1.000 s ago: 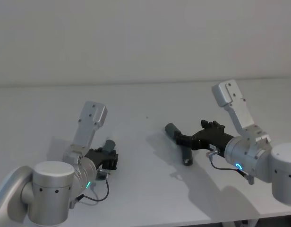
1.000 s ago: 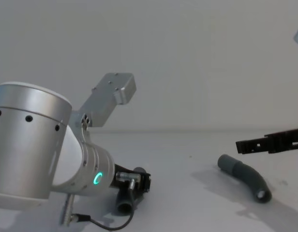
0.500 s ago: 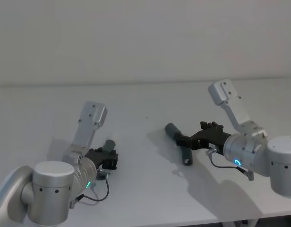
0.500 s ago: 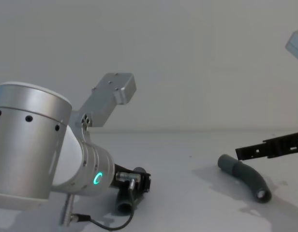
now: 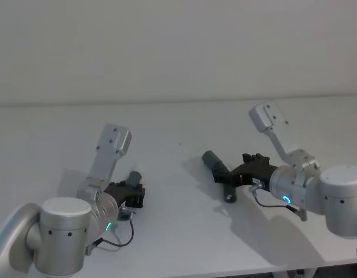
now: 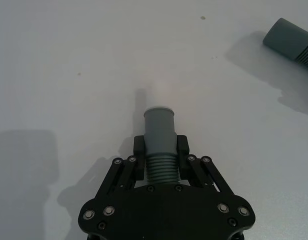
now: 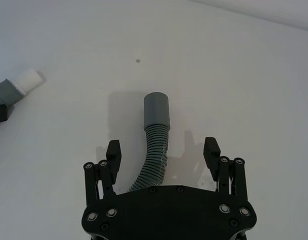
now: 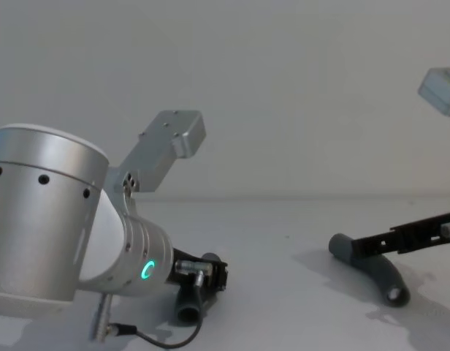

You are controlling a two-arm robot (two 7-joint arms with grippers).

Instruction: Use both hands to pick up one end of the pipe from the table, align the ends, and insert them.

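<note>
– Where should my right gripper (image 7: 161,146) bite?
– It's wide open, astride the hose (image 7: 155,134) lying on the table (image 7: 254,75). Centre it, then close on the ribs behind the cuff (image 7: 156,109). Your left gripper (image 6: 160,150) clamps the other hose (image 6: 159,125), well apart.

- Two ribbed grey hose pieces: left hose piece (image 5: 134,175), right hose piece (image 5: 212,158).
- Two black grippers: left gripper (image 6: 160,146), right gripper (image 7: 162,147).
- One white table (image 5: 178,237).
</note>
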